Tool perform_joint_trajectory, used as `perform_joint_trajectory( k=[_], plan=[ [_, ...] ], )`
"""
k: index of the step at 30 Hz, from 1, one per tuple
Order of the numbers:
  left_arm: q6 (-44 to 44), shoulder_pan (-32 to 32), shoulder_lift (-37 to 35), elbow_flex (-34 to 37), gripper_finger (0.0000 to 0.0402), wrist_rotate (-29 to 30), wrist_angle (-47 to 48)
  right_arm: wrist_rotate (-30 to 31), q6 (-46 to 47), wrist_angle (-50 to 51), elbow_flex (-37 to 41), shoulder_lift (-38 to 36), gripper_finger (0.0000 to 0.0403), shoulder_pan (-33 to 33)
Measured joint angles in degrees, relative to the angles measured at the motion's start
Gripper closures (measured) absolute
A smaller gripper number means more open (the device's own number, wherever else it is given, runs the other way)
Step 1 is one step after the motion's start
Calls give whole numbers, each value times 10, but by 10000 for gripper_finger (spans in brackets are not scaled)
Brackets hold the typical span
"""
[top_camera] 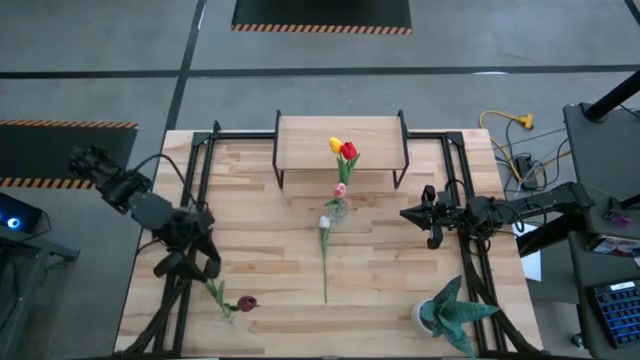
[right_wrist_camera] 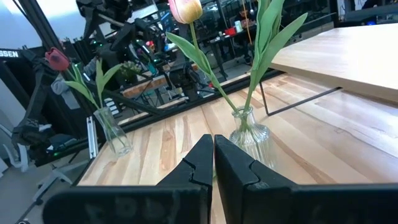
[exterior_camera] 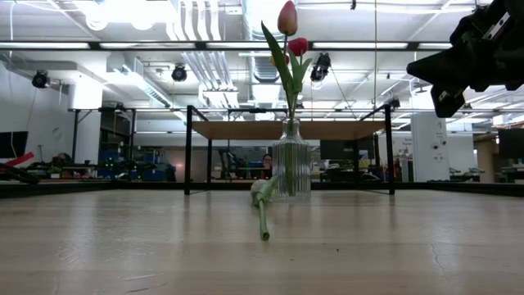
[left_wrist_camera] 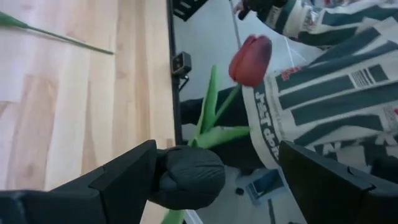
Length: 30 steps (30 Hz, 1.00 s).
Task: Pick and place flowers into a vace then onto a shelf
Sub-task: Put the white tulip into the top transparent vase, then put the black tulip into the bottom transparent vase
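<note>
A ribbed glass vase (top_camera: 338, 210) (exterior_camera: 291, 168) (right_wrist_camera: 249, 134) stands mid-table in front of the shelf (top_camera: 300, 145) (exterior_camera: 344, 129), holding yellow, red and pink tulips. A white tulip (top_camera: 324, 255) (exterior_camera: 262, 205) lies flat on the table near it. A small vase (top_camera: 228, 312) (right_wrist_camera: 115, 137) with a dark maroon tulip (left_wrist_camera: 250, 59) (right_wrist_camera: 57, 59) stands at the near left edge. My left gripper (top_camera: 188, 268) (left_wrist_camera: 249, 168) is open beside that tulip. My right gripper (top_camera: 405, 213) (right_wrist_camera: 213, 146) (exterior_camera: 442, 90) is shut and empty, raised to the right of the ribbed vase. My left gripper is open with the maroon tulip's stem (left_wrist_camera: 208, 134) running behind the pad of one finger (left_wrist_camera: 186, 174). The pad hides that spot, so I cannot tell whether it touches the stem.
A spiky teal potted plant (top_camera: 450, 312) stands at the near right corner. Black frame rails (top_camera: 200, 170) run along the table's left and right sides. Striped cloth (left_wrist_camera: 336, 87) shows beyond the near edge. Bare planks (top_camera: 390, 280) lie near the white tulip.
</note>
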State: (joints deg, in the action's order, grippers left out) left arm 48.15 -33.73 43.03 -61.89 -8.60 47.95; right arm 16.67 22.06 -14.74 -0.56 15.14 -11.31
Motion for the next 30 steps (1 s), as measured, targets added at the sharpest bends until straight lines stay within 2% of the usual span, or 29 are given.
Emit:
perform_joint_trajectory(
  k=[10, 18, 24, 30],
  plan=[
    [-2, 0, -3, -67, 81, 2, -4, 0, 0, 0, 0, 0, 394, 0],
    [-11, 0, 18, -111, 81, 113, -27, 0, 7, -4, 0, 0, 394, 0],
    [-11, 1, 78, -151, 81, 138, -65, 0, 5, -5, 0, 0, 394, 0],
    [-23, 20, 171, -232, 81, 206, -62, 0, -2, -5, 0, 0, 394, 0]
  ],
)
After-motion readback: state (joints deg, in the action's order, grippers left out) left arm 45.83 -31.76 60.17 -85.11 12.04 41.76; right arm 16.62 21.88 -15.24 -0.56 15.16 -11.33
